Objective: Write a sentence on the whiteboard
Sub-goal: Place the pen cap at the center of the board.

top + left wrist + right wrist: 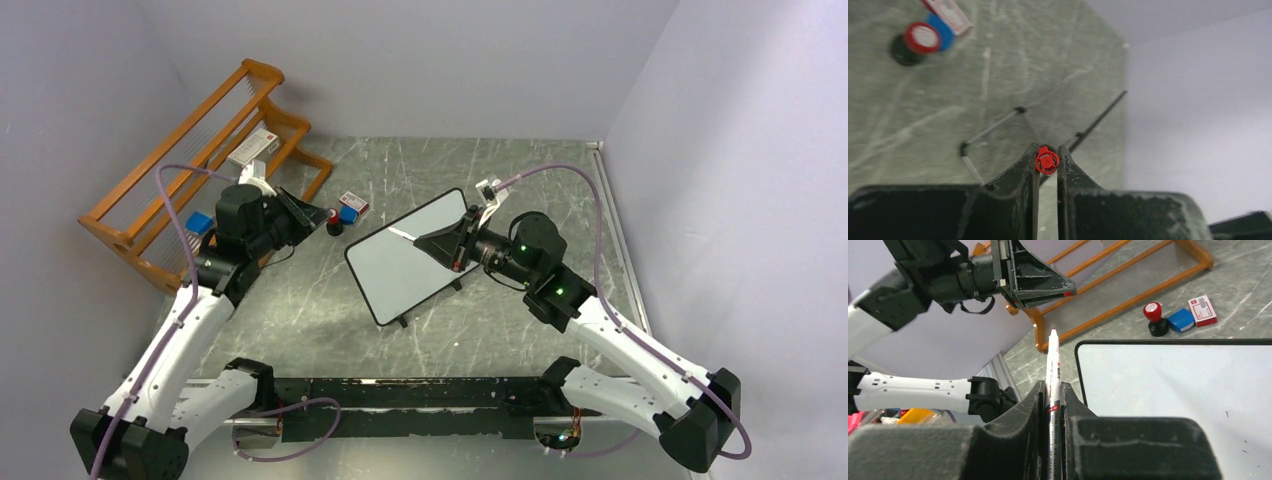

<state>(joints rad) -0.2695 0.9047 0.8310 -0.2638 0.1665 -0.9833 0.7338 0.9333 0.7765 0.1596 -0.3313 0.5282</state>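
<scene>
Your left claw is closed almost fully on a small round red plastic cap, most likely the pen's own. It hangs above the grey marbled worktop, to the left of the board.

In the middle of the worktop lies the small rectangular white board with a thin black frame, set at a slant. Its face is blank. No writing shows in the overhead view or the right wrist view, only a few faint specks.

Your right claw is pinched tight on a slim white marker pen. It holds the pen over the board, with the tip pointing toward the left claw. The tip does not touch the surface.

By my reading, uncapping is done and the pen is in hand, but the whole sentence is left to write.
</scene>
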